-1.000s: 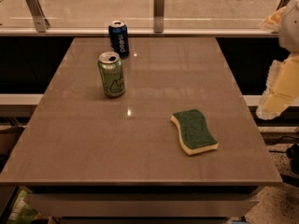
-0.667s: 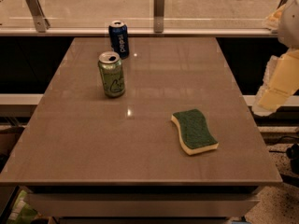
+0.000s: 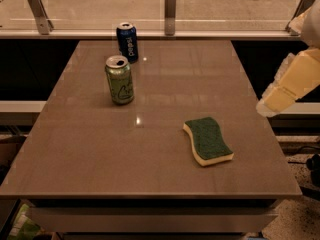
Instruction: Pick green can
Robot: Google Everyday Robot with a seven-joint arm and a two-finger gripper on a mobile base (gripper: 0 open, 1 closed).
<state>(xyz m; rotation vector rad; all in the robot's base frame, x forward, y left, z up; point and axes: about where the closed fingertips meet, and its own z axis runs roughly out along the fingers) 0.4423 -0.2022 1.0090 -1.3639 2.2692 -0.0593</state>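
Green can (image 3: 119, 80) — smooth metal, silver top, pale scribbled lettering — stands upright far left on the glossy table (image 3: 150, 154), near a blue can (image 3: 127, 42). Pale, blocky gripper (image 3: 279, 97) hangs off the right edge; state unclear.

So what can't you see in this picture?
The green can: its far side faces away from the camera view.
The sponge: its underside lies against the table.
The end effector: at the right edge, beside the table, away from the green can; the picture edge cuts off the arm behind it.
The blue can: its lettering is too small to read.
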